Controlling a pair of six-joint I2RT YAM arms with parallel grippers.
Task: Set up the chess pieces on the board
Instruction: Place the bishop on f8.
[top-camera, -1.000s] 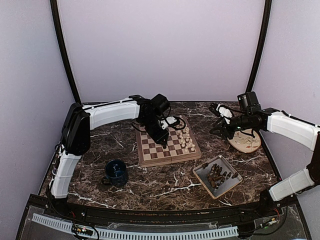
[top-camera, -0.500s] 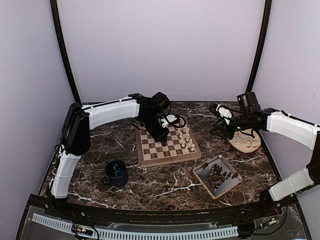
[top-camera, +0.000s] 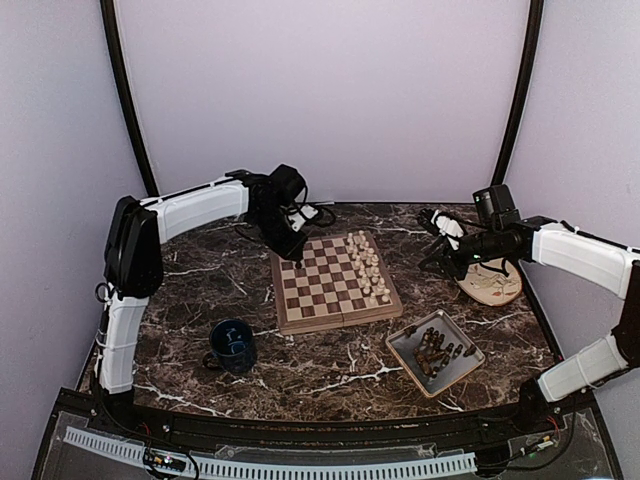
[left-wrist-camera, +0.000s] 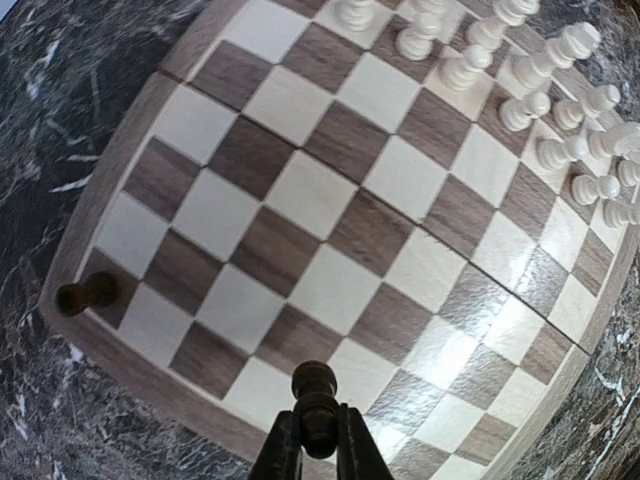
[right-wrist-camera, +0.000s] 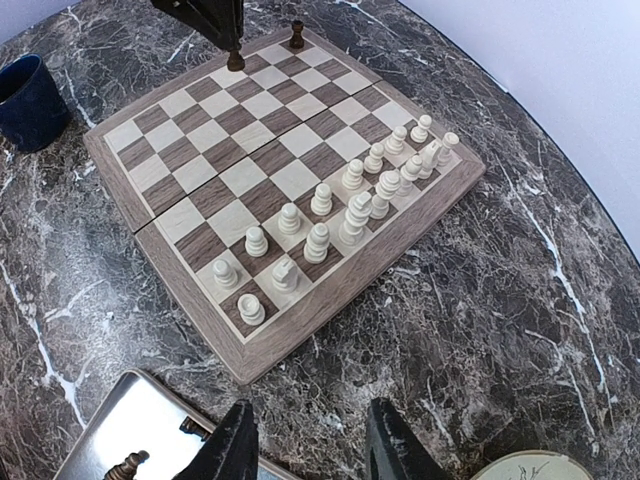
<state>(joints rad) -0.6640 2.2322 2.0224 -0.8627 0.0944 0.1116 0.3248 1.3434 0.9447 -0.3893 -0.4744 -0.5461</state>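
A dark pawn is clamped in the left end effector over the board's 10 o'clock corner. The right end effector is held part-open, empty.

Mug left of the board, tray and plate right

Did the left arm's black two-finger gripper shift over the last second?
Yes. The left gripper, holding a dark brown wooden chess piece, moved from above the middle of the square wooden checkered chessboard to its far-left corner.
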